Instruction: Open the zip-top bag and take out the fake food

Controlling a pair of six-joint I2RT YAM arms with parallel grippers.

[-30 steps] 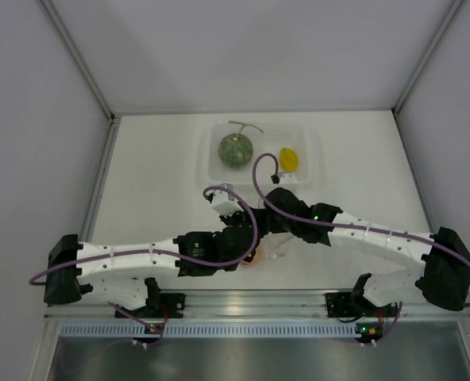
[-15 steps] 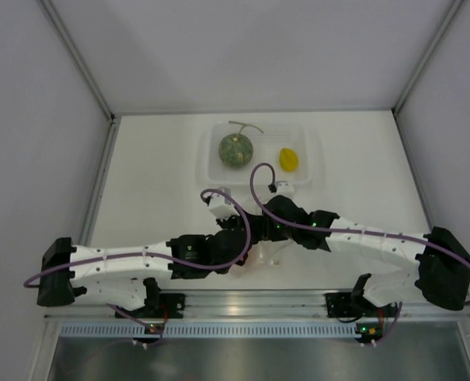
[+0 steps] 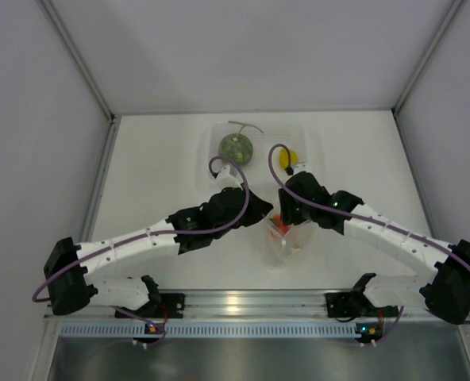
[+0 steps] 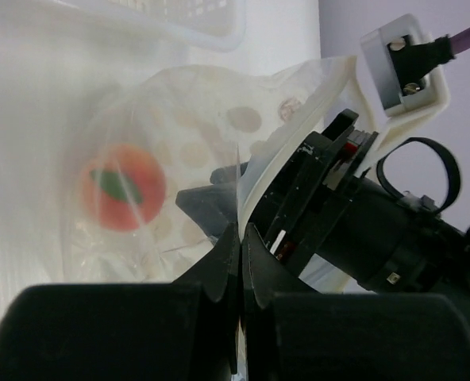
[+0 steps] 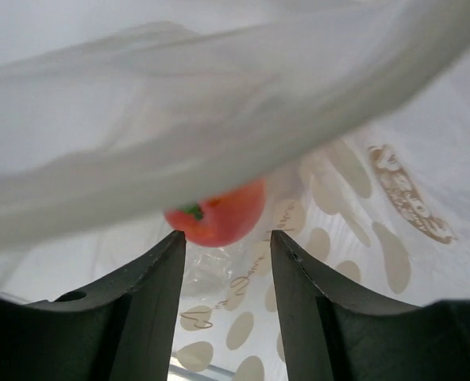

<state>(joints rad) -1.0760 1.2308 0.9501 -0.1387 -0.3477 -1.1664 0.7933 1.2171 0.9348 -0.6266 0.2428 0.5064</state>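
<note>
Your zip-top bag (image 3: 281, 242) is near the middle of the worktop (image 3: 156, 175), a bit toward the near edge, strung between the two arms where they meet. Can't tell if its bottom rests on the worktop or hangs just above it. Left end effector (image 3: 260, 211) is clamped down, fingers pressed together on a thin edge of the bag film; the left wrist view shows the two fingers (image 4: 223, 266) meeting with the plastic running up from between them. Right end effector (image 3: 287, 217) comes in from the right edge side and sits at the bag's top. In its own wrist view the fingers (image 5: 152, 298) stand apart with a moderate gap and nothing is pinched between them, while a fold of the bag drapes across the top of the view. The orange-red fruit (image 5: 217, 214) lies just beyond that gap, behind film, with its green top showing. From the left wrist you see the same fruit through the dotted plastic, low in the pouch, and one dark finger of the right end effector showing through the film just beside it. From above the fruit is only an orange patch in the upper part of the bag. The green melon (image 3: 236, 148) sits in the tub (image 3: 206, 155) at the middle of the far edge, stem pointing toward the far right corner. The yellow fruit (image 3: 289, 156) is in the same tub to the right of the melon, apart from it and partly hidden by the right arm's cable. So the orange-red fruit is inside the bag and the other two are in the tub.
</note>
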